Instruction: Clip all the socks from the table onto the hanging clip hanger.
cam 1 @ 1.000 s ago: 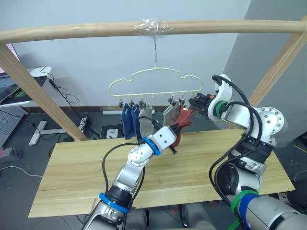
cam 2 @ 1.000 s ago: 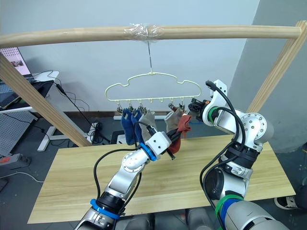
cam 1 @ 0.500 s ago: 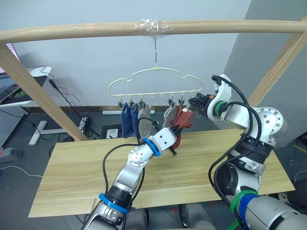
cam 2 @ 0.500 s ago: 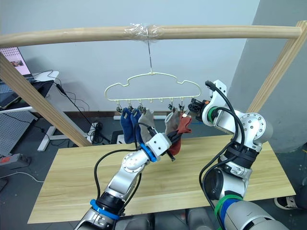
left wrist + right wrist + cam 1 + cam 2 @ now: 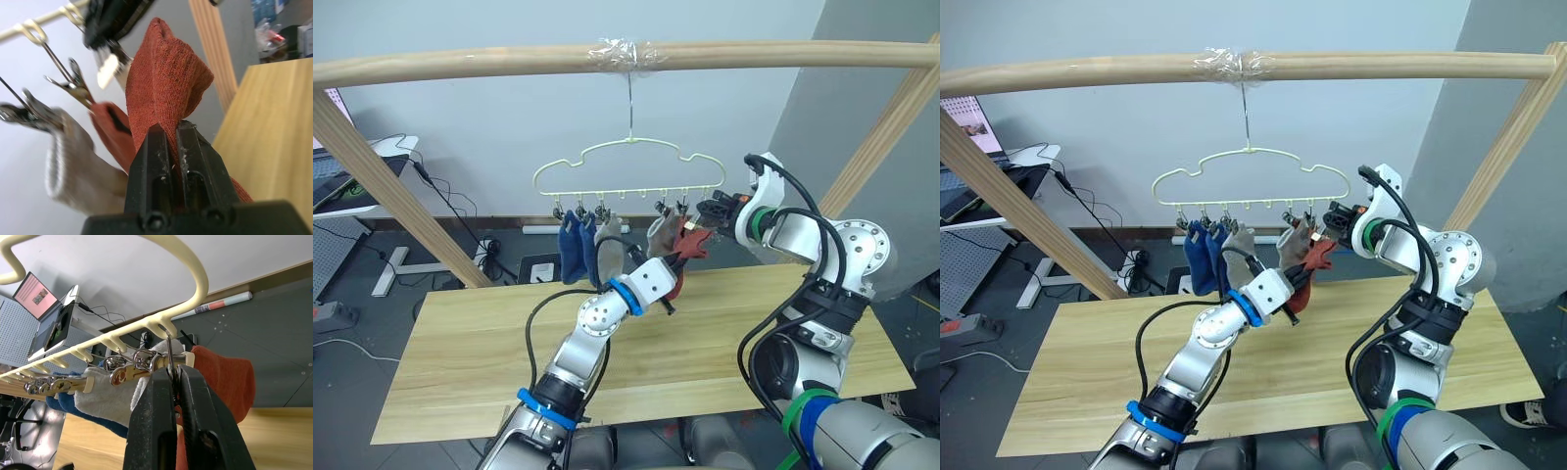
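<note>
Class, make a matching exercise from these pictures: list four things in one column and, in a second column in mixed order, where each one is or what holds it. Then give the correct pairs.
Things
1. rust-red sock
2. blue socks
3. clip hanger
4. end clip

Places
A. hanging from the wooden pole
B. pinched by the right gripper
C. held in the left gripper
D. clipped at the hanger's left end

Pairs: 1-C, 2-D, 3-A, 4-B
</note>
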Robot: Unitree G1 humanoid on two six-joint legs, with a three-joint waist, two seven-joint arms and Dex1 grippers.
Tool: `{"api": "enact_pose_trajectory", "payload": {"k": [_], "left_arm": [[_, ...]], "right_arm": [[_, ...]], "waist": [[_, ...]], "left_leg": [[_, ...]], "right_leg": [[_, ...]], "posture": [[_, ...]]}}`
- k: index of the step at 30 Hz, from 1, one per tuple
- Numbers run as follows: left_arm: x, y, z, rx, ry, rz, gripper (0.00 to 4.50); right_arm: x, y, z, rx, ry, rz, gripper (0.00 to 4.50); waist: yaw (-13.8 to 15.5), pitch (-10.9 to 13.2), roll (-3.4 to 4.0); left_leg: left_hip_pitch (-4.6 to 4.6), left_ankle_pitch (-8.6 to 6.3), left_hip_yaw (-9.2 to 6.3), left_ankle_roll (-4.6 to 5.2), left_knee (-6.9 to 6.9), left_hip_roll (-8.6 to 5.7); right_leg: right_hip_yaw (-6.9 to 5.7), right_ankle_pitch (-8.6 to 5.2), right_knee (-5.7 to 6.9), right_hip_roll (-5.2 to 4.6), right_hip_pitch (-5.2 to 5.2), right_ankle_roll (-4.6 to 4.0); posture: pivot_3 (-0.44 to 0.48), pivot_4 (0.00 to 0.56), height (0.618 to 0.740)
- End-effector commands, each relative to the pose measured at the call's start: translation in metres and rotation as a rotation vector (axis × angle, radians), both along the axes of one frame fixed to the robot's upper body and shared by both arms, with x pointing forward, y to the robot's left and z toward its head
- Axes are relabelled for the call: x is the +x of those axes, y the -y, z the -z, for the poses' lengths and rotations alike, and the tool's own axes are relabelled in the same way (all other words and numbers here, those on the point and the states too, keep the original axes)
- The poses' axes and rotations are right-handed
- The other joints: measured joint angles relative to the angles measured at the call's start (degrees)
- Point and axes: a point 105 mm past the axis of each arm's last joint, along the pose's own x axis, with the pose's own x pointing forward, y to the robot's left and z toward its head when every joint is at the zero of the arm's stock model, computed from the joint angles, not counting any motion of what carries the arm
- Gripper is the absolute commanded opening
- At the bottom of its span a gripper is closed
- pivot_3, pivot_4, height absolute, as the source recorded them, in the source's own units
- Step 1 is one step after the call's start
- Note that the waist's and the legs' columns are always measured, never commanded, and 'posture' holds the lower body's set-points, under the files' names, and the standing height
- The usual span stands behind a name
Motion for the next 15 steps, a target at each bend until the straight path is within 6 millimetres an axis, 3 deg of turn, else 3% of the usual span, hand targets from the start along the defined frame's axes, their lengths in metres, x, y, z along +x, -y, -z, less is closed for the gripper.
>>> {"api": "enact_pose_trajectory", "payload": {"k": [1,10,15], "left_arm": [[0.003,-0.001,-0.012,-0.025,0.051,-0.018,0.03],[0.007,0.003,-0.010,-0.020,0.044,-0.025,0.03],[0.003,0.011,-0.016,-0.036,0.054,0.004,0.00]], "right_arm": [[-0.001,0.002,-0.011,-0.005,0.043,0.007,0.00],[-0.006,-0.005,-0.011,0.000,0.052,-0.033,0.00],[-0.007,-0.003,-0.010,0.004,0.053,-0.031,1.49]], "waist": [[0.0,0.0,0.00],[0.0,0.0,0.00],[0.0,0.0,0.00]], "left_leg": [[0.00,0.00,0.00,0.00,-0.01,0.00],[-0.02,0.00,0.00,0.00,-0.02,0.00],[-0.05,0.00,0.00,0.00,-0.04,0.00]], "right_leg": [[0.00,0.00,-0.01,0.00,0.00,0.00],[0.00,-0.01,-0.03,0.00,-0.01,0.02],[-0.01,-0.01,-0.04,0.00,-0.04,0.02]], "posture": [[-0.101,0.129,0.740],[-0.104,0.125,0.740],[-0.101,0.129,0.740]]}}
